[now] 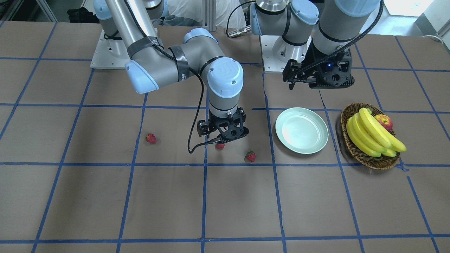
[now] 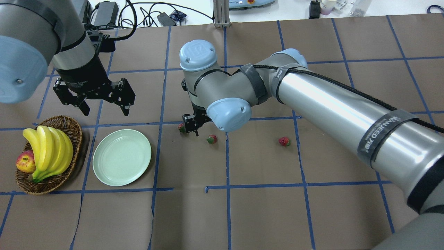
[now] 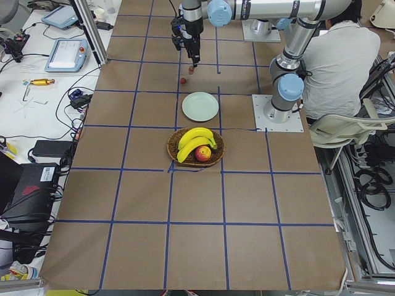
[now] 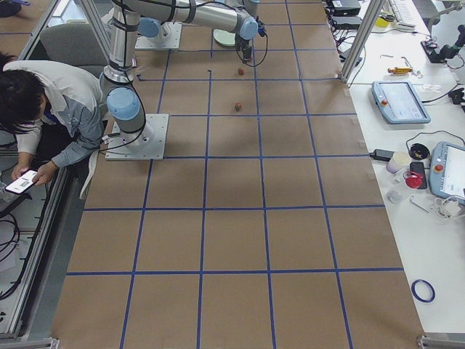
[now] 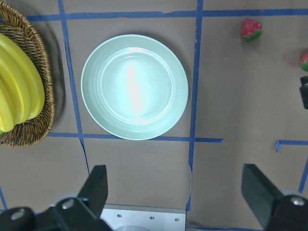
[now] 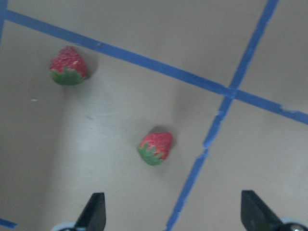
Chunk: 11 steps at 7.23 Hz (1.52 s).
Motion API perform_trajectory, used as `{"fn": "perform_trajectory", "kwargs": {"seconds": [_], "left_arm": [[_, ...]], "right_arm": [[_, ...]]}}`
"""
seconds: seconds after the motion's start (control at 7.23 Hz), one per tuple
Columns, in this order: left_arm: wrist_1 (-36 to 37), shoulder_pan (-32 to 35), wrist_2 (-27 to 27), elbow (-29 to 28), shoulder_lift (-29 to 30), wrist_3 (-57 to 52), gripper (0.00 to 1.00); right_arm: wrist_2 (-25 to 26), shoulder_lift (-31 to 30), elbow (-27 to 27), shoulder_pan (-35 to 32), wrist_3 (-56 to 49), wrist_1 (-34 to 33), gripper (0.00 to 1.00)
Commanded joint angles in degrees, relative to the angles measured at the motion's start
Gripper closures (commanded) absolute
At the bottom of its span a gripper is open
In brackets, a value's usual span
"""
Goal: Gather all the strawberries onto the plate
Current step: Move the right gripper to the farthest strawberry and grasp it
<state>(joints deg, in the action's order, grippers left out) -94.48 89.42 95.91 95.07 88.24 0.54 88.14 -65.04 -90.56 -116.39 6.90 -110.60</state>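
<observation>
Exterior front-facing: right gripper (image 1: 227, 138) half hides middle strawberry (image 1: 220, 146); jaws apart.

Three strawberries (image 1: 151, 138) in total, counting also the second strawberry (image 2: 212, 139) and the third strawberry (image 1: 250, 156); one green plate (image 1: 301, 130); one woven basket (image 1: 372, 163); one bunch of bananas (image 1: 369, 135), though I cannot count surely the single bananas in it; one apple (image 1: 384, 122); two robot arms, namely the left arm (image 2: 69, 52) and the right arm (image 2: 329, 100); one person (image 4: 43, 102).
</observation>
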Motion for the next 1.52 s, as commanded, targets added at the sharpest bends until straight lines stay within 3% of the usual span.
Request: {"fn": "perform_trajectory", "kwargs": {"seconds": [0.0,0.28,0.55,0.69,1.11,1.38], "left_arm": [[-0.1,0.0,0.1,0.0,0.0,0.0,0.00],[-0.1,0.1,0.1,0.1,0.0,0.3,0.00],[-0.2,0.2,0.0,0.2,0.0,0.3,0.00],[-0.2,0.2,-0.1,0.2,0.1,0.3,0.00],[-0.3,0.4,-0.5,0.3,0.2,0.4,0.00],[-0.4,0.4,-0.5,0.3,0.2,0.4,0.00]], "right_arm": [[1.9,-5.1,-0.1,7.6,-10.3,8.8,0.00],[1.9,-6.3,-1.5,15.5,-17.6,11.2,0.00],[2.9,-6.4,-7.0,21.1,-30.1,10.7,0.00],[6.0,-6.3,-9.8,21.3,-33.6,9.1,0.00],[5.6,-5.7,-18.8,19.2,-33.5,-2.2,0.00],[3.7,-4.9,-19.6,18.7,-33.7,-5.2,0.00]]}}
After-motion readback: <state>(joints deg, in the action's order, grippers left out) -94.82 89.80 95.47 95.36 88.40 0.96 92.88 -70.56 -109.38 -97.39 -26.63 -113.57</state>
